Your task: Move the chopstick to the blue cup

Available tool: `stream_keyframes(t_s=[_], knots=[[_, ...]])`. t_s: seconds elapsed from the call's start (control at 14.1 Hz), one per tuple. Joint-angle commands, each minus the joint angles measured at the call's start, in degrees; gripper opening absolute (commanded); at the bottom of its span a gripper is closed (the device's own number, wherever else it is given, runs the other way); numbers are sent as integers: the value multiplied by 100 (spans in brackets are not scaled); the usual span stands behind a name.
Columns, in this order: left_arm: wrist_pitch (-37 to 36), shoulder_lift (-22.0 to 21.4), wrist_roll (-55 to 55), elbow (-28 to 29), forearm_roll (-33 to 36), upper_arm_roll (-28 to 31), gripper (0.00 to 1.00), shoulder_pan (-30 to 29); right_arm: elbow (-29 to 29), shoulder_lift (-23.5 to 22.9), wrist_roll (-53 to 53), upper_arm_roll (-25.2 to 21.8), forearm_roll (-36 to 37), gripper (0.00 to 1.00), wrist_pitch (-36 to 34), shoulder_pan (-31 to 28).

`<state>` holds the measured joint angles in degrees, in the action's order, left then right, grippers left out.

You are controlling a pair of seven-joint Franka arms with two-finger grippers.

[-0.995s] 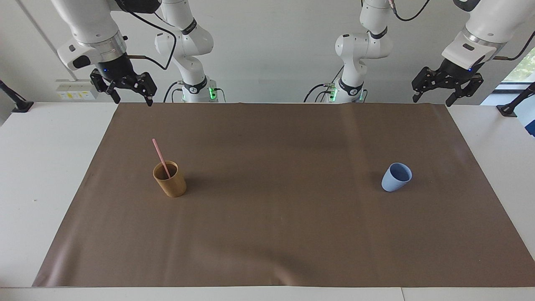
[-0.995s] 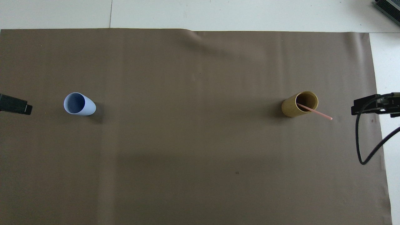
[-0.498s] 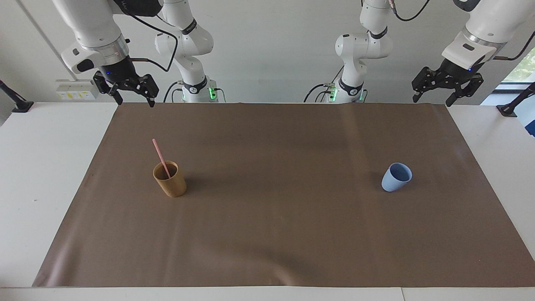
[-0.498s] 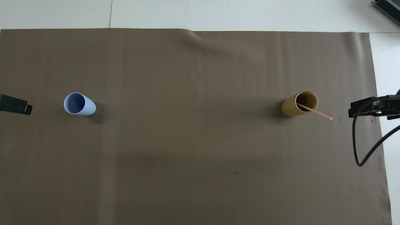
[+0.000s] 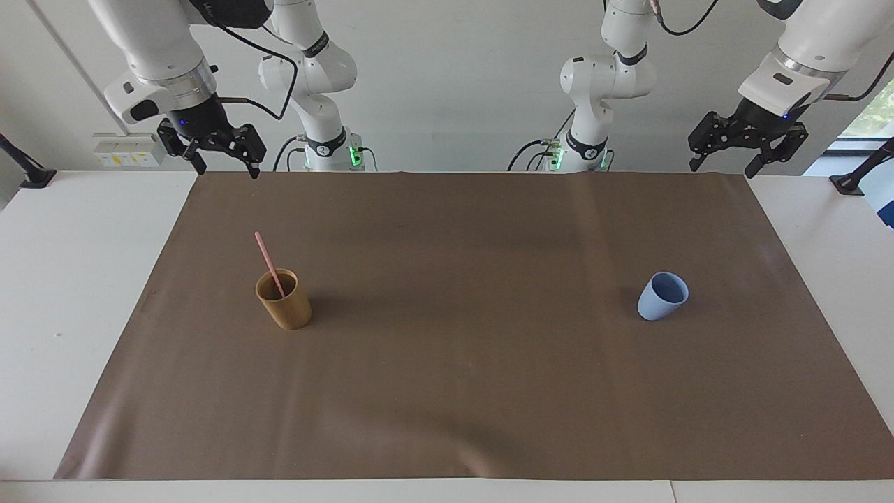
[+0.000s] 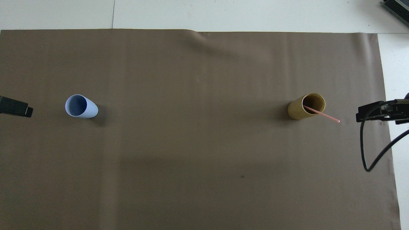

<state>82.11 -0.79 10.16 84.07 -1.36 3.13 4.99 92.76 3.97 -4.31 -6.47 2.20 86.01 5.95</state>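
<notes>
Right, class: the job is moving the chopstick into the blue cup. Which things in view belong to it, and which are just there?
Belongs to the job:
- chopstick, standing in the tan cup
- blue cup
- right gripper, open, over the mat's edge
- left gripper, open, waiting

Just there:
- mat

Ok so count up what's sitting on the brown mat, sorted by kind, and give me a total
Cups: 2, the blue cup and the tan cup
Chopsticks: 1, the chopstick, standing in the tan cup
Total: 3
</notes>
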Motion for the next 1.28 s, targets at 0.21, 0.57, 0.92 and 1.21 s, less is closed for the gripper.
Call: stream_keyframes(t_s=[0.21, 0.57, 0.92, 1.21], knots=[[-64, -44, 39, 4, 66, -5, 100, -15, 251, 183, 185, 32, 27, 100, 363, -94], [680, -254, 30, 678, 22, -5, 100, -6, 602, 113, 692, 32, 18, 100, 442, -103], [1806, -159, 30, 1531, 22, -5, 100, -24, 646, -405, 1880, 32, 53, 100, 907, -86], [2668, -89, 83, 2191, 22, -5, 100, -208, 664, -870, 2583, 49, 97, 100, 1391, -7]])
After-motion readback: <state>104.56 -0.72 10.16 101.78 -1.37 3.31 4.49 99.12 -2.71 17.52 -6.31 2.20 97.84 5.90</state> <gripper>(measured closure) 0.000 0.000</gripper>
